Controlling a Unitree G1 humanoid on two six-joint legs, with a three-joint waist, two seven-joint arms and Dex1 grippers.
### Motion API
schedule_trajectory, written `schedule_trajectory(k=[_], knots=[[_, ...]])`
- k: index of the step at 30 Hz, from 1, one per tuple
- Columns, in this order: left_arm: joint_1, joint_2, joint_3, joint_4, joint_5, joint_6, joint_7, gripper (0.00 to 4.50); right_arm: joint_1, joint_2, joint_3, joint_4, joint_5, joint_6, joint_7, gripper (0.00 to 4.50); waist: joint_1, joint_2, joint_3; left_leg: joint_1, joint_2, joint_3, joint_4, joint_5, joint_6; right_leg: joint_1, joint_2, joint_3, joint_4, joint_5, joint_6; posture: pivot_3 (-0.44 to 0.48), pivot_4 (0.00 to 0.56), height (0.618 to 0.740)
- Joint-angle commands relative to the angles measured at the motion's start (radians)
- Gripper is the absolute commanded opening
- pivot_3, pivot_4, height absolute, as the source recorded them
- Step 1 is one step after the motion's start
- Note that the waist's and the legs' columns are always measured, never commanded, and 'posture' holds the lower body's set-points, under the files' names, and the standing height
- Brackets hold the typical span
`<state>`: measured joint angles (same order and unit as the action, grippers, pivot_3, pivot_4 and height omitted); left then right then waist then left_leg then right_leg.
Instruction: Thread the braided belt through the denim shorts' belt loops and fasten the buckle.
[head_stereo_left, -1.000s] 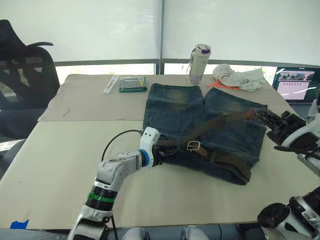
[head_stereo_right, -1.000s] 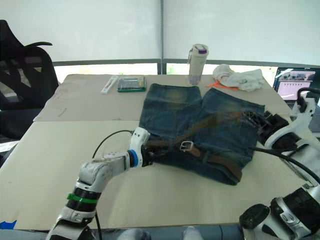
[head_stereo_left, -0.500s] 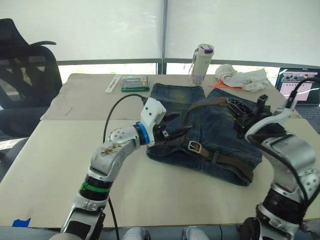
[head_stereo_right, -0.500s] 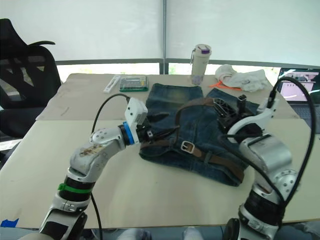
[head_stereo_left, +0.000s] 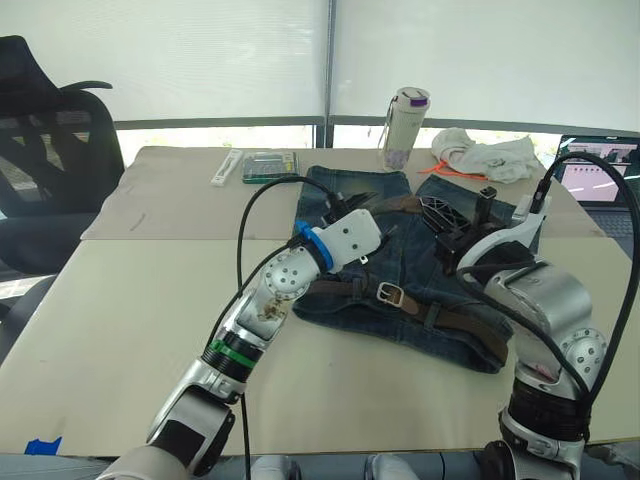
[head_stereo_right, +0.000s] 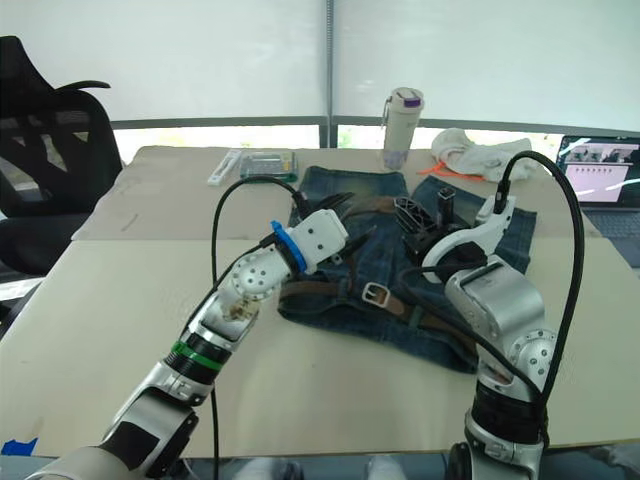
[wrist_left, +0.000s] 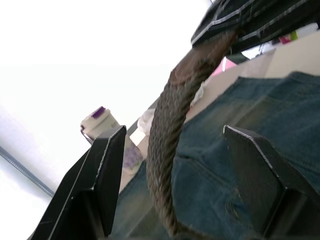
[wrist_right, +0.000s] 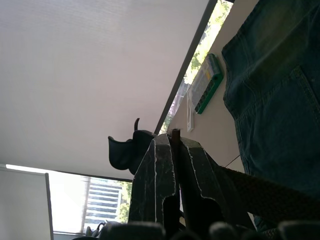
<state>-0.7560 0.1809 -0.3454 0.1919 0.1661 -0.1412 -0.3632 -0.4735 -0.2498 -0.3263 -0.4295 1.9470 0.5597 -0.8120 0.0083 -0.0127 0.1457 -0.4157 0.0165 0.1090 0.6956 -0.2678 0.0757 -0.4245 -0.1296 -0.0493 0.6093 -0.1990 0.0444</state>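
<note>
The denim shorts (head_stereo_left: 410, 265) lie flat on the table, waistband toward me. The braided belt (head_stereo_left: 455, 322) runs along that waistband, and its silver buckle (head_stereo_left: 388, 294) rests near the middle. I cannot make out single belt loops. One stretch of the belt (wrist_left: 167, 145) rises off the shorts to my right gripper (head_stereo_left: 432, 208), which is shut on the belt's end (wrist_right: 175, 142) above the shorts. My left gripper (head_stereo_left: 365, 215) hovers open just left of it. The raised strap passes between its spread fingers (wrist_left: 102, 175) without touching them.
At the table's far side stand a white bottle with a purple lid (head_stereo_left: 405, 128), a green box (head_stereo_left: 268, 166), a white bar (head_stereo_left: 224, 168) and crumpled white cloth (head_stereo_left: 485, 158). A laptop (head_stereo_left: 600, 180) sits at the right edge. A black chair (head_stereo_left: 50, 140) stands at the far left.
My left gripper lifted off the waistband's left end and swung right, above the shorts. My right gripper carried the belt end in from the right edge to over the shorts' middle.
</note>
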Motion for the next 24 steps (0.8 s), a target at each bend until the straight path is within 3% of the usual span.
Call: schedule_trajectory(k=[1,7,8,10,15,17,20,24], knots=[[-0.018,-0.005,0.023,-0.012,0.016,-0.072,0.015,2.16,0.016,-0.012,0.018,-0.035,0.009,-0.037,0.03,0.0,-0.001,0.0,0.0,0.0,0.0,0.0,0.0,0.0,0.0,0.0,0.0,0.0,0.0,0.0,0.0,0.0,0.15,0.737],[-0.009,-0.011,0.035,0.004,0.022,-0.078,0.011,0.18,0.046,-0.031,0.035,-0.048,0.012,-0.066,0.052,0.0,0.001,0.0,0.0,0.0,0.0,0.001,0.0,0.0,0.001,0.0,0.0,0.0,0.0,0.0,0.0,0.0,0.15,0.737],[-0.006,-0.013,0.037,0.004,0.021,-0.072,0.01,0.03,0.051,-0.037,0.039,-0.05,0.011,-0.064,0.062,0.0,0.002,0.0,0.0,0.0,0.0,0.001,0.0,0.0,0.001,0.0,0.0,0.0,0.0,0.0,0.0,0.0,0.15,0.737],[0.003,-0.015,0.041,-0.001,0.019,-0.057,0.005,0.03,0.063,-0.056,0.045,-0.059,0.008,-0.054,0.095,0.0,0.001,0.0,0.0,0.0,0.0,0.001,0.0,-0.001,0.001,0.0,0.0,0.0,0.0,0.0,0.001,0.0,0.15,0.737],[0.038,-0.015,0.076,-0.01,-0.034,0.031,-0.032,0.0,0.091,-0.181,0.049,-0.072,-0.093,0.007,0.222,1.69,-0.001,0.0,0.0,0.0,0.0,0.001,0.0,-0.001,0.001,0.0,0.0,0.001,0.0,0.001,0.001,0.0,0.15,0.737],[0.051,-0.026,0.106,-0.018,-0.092,0.106,-0.061,0.0,0.126,-0.314,0.074,-0.083,-0.283,0.073,0.355,2.42,0.002,0.0,0.0,0.0,0.0,0.001,0.001,-0.001,0.002,0.0,0.0,0.001,0.0,0.0,0.001,0.0,0.15,0.737],[0.067,-0.024,0.123,-0.037,-0.131,0.193,-0.099,0.0,0.167,-0.516,0.217,-0.108,-0.612,0.155,0.529,3.41,0.001,0.0,0.0,0.0,0.0,0.002,0.002,-0.002,0.003,0.0,-0.001,0.002,-0.002,0.0,0.002,0.0,0.15,0.737],[0.065,0.01,0.11,-0.026,-0.093,0.225,-0.119,0.0,0.177,-0.679,0.465,-0.131,-1.038,0.151,0.708,3.41,0.001,-0.001,0.0,0.0,0.0,0.002,0.002,-0.002,0.003,0.0,-0.001,0.002,-0.003,0.0,0.002,0.0,0.15,0.737]])
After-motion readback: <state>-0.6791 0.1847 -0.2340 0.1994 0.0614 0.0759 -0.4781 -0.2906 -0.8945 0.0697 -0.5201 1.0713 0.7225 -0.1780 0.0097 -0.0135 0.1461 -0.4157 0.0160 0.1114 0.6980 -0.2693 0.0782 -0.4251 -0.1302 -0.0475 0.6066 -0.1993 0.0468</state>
